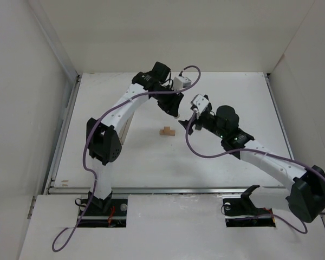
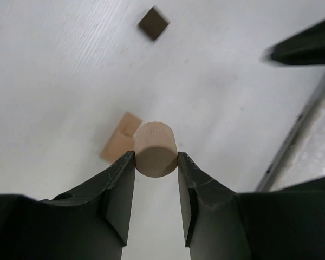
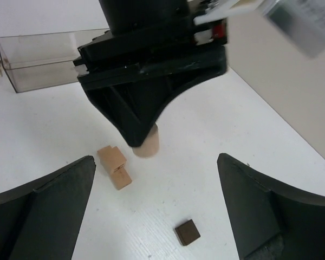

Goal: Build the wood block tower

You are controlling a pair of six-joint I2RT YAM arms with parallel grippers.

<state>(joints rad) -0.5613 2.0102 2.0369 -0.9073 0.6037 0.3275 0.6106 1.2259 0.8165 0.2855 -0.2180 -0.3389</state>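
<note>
My left gripper (image 2: 156, 158) is shut on a pale wooden cylinder (image 2: 155, 147) and holds it well above the white table and the tan oblong block (image 2: 121, 138). In the right wrist view the cylinder (image 3: 148, 146) hangs from the left gripper (image 3: 146, 81) just right of the tan block (image 3: 114, 167). The small dark brown cube (image 3: 187, 232) lies flat on the table, apart from both; it also shows in the left wrist view (image 2: 153, 23). My right gripper (image 3: 157, 211) is open and empty above the cube. From above, the tan block (image 1: 167, 131) lies just on the near side of the left gripper (image 1: 172, 111).
A clear rectangular plastic box (image 3: 43, 59) lies at the back left of the right wrist view. White walls enclose the table on three sides, with a metal rail (image 1: 168, 189) along its near edge.
</note>
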